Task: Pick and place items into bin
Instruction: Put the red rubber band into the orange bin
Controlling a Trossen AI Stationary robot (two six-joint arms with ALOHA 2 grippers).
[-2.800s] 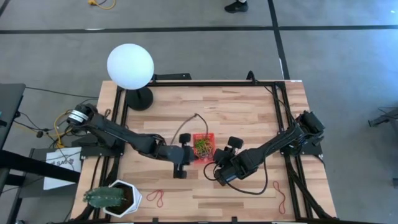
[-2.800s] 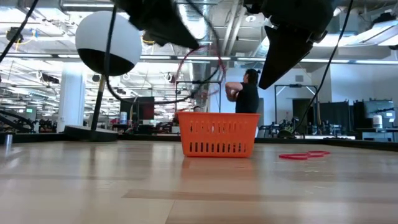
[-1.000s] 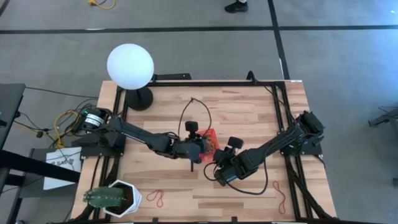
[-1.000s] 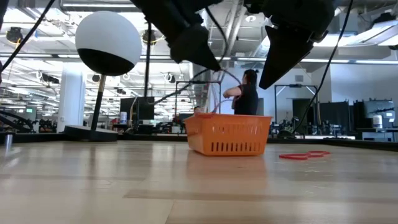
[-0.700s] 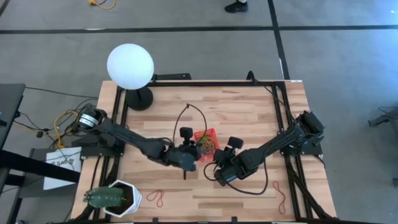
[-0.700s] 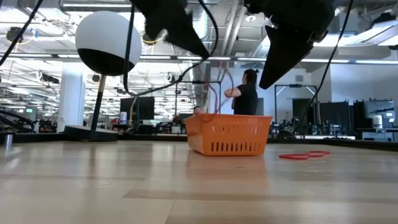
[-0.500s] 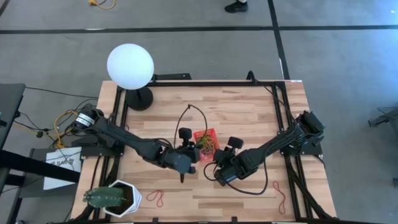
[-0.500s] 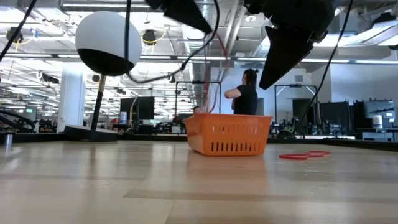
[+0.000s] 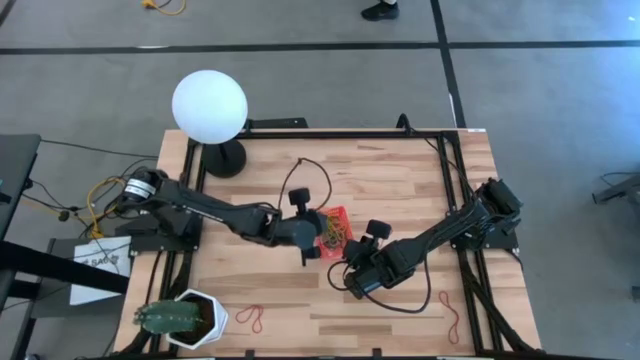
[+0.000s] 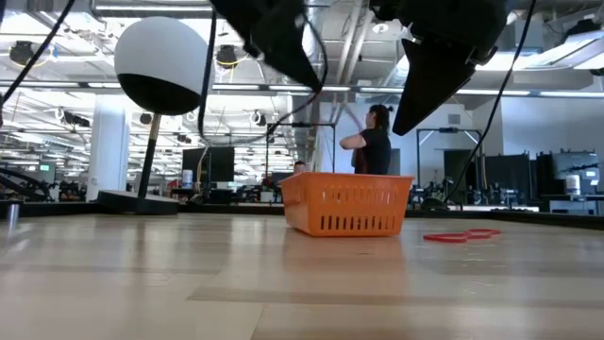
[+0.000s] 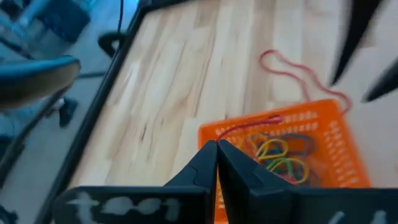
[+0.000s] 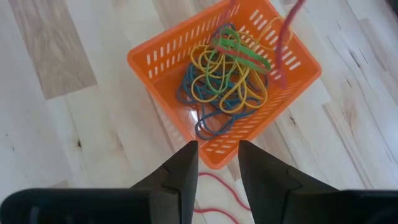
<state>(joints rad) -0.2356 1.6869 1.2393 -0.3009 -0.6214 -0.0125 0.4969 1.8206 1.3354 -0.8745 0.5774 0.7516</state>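
The orange mesh basket stands mid-table and holds several yellow, green, blue and red rubber bands. My left gripper is shut at the basket's left side with a red band between its fingertips. My right gripper is open and hovers above the table on the basket's near side, touching nothing. Loose red bands lie on the table near the pot and at the near right. My left gripper pinches one end of a red rubber band between its shut fingertips. From the fingertips the strand runs over the basket's rim into the basket. In the right wrist view it shows as a blurred red strand hanging over the basket.
A white globe lamp stands at the far left corner, a white hexagonal pot with a cactus at the near left. A black cable loops over the table behind the left gripper. A person stands in the room beyond.
My left gripper, shut throughout, shifted a little toward the table's far side and rose a little, pulling a red band up out of the basket. It stayed beside the basket. The basket and my right arm kept still.
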